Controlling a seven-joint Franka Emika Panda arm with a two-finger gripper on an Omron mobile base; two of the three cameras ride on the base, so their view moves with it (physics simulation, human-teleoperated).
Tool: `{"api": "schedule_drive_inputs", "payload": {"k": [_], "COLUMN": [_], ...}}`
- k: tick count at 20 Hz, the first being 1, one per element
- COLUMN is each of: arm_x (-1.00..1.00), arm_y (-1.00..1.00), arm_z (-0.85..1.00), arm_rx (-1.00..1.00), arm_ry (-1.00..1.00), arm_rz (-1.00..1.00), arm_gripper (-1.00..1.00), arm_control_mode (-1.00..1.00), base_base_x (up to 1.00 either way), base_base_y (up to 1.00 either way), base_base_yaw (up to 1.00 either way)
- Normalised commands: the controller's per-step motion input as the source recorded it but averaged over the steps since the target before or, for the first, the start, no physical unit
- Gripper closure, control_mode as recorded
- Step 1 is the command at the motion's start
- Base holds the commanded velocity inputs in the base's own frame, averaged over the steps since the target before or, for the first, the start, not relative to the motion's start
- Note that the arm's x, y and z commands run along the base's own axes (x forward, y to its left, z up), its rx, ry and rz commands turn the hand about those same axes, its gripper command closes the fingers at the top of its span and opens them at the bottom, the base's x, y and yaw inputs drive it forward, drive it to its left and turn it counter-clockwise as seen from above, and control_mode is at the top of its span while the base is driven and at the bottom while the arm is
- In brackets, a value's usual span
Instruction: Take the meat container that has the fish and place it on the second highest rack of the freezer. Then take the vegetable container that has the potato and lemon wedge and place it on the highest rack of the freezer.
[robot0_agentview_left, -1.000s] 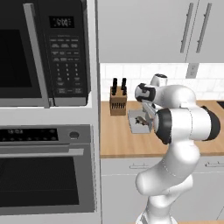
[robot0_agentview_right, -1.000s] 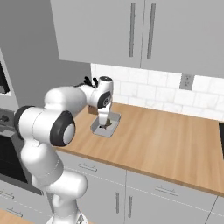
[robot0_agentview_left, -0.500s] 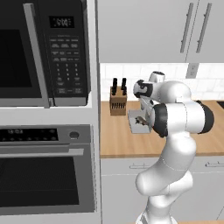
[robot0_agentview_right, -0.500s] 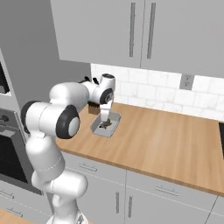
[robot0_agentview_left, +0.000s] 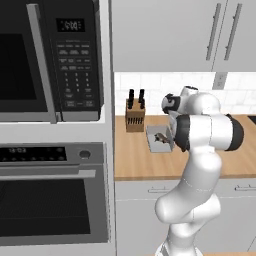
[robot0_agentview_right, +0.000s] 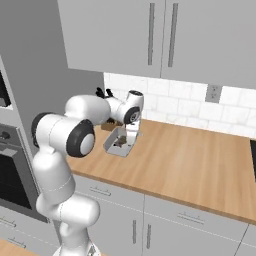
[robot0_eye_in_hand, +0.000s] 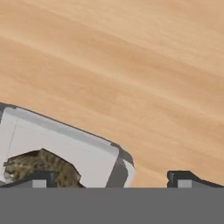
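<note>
The gripper (robot0_eye_in_hand: 111, 178) is seen spread fully wide, with nothing held between its fingertips (robot0_eye_in_hand: 37, 178). It is poised straight above the far right corner of the container (robot0_eye_in_hand: 65, 146), one tip over the tray's inside and the other over bare counter (robot0_eye_in_hand: 144, 65). In the hand view the container is found at 8 o'clock, with the mottled fish (robot0_eye_in_hand: 41, 166) lying in it. In the left base view the container (robot0_agentview_left: 159, 139) is set on the counter, at 4 o'clock from the knife block (robot0_agentview_left: 135, 115) and partly hidden by the arm (robot0_agentview_left: 207, 132).
</note>
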Motion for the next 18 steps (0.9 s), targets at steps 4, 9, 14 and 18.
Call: {"api": "schedule_drive_inputs", "payload": {"k": [4, 9, 14, 18], "arm_x": [0.00, -0.02, 0.02, 0.31], "arm_y": [-0.18, 0.00, 0.00, 0.07], "arm_z": [-0.48, -0.05, -0.15, -0.24], "arm_rx": [0.00, 0.01, 0.00, 0.00], "arm_ry": [-0.12, -0.16, -0.05, 0.02], "arm_rz": [0.12, 0.32, 0.19, 0.01], "arm_gripper": [-1.00, -1.00, -1.00, -1.00], "arm_control_mode": [-1.00, -1.00, -1.00, -1.00], "base_base_x": [0.00, 0.00, 0.00, 0.00], "base_base_y": [0.00, 0.00, 0.00, 0.00], "base_base_yaw": [0.00, 0.00, 0.00, 0.00]}}
